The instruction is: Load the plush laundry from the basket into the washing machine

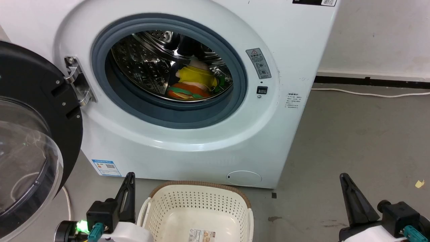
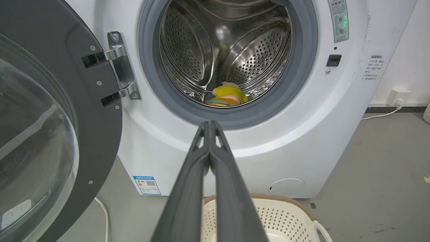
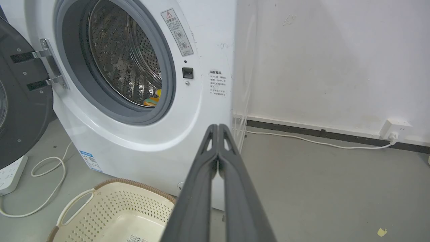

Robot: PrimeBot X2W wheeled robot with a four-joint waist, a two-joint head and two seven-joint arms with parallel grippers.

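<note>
Left gripper (image 1: 129,181) and right gripper (image 1: 343,179) of mine pressed closed, empty; plush laundry (image 1: 193,84) inside washing machine (image 1: 201,144); basket (image 1: 198,184) before it.

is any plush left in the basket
No, the basket is bare inside apart from a paper label; the plush toys lie in the washing machine drum.

You had a grey floor (image 1: 352,141) below a white wall (image 3: 336,57). A white cable (image 1: 369,94) ran along the skirting to a socket (image 3: 394,129), and a yellow scrap (image 1: 419,183) lay apart.
</note>
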